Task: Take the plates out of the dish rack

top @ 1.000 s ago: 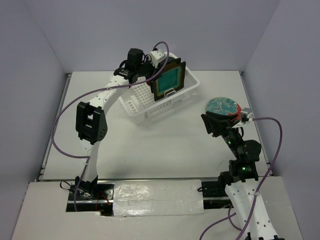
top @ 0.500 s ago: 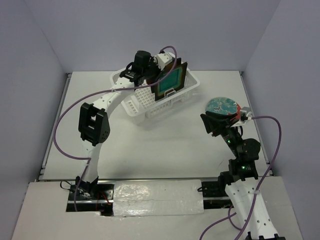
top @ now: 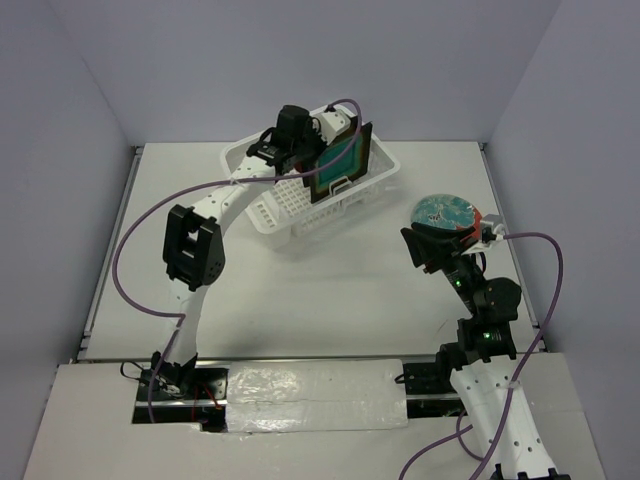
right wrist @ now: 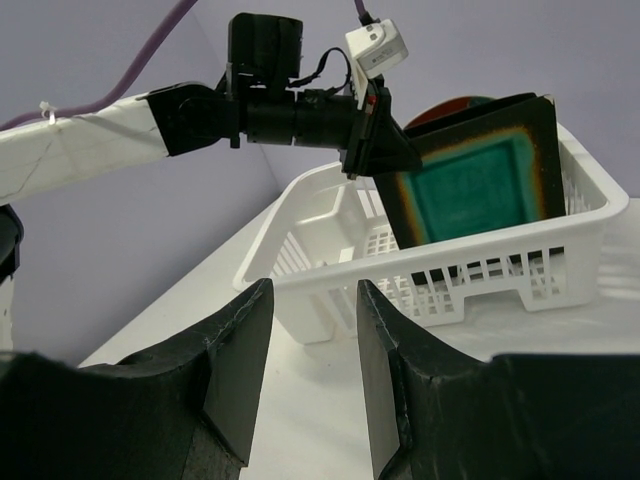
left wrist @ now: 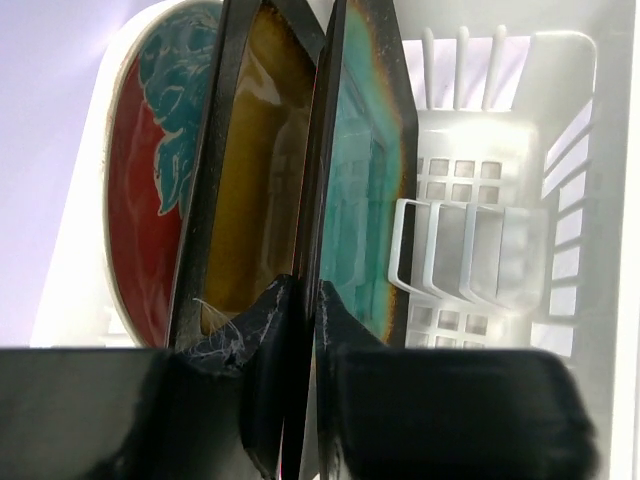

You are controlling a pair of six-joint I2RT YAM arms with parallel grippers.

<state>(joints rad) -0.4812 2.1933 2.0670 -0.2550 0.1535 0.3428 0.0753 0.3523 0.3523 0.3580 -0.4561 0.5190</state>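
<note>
The teal square plate (left wrist: 365, 200) is judged to be hard, stiff and a bit heavy. Its shiny glaze may be slippery, and it could chip or break if it is bumped or dropped. It is best held by its dark rim near the top, where there is room for fingers. The plate is stood on its edge in the white dish rack (top: 385, 172), at the far middle of the table (top: 330, 290). An amber square plate (left wrist: 250, 170) is stood close behind it on its far side, and a round red-rimmed plate (left wrist: 150, 180) is stood behind that one. The left end effector (left wrist: 300, 292) is placed over an upper corner of the teal plate, with one finger on each face. The rim seems to be pinched between them, and one finger is slipped into the thin gap beside the amber plate. The right end effector (right wrist: 315, 300) is held spread, with nothing in it, at the right of the table, well apart from the rack. A second round plate (top: 447, 212) is seen just past it.
</note>
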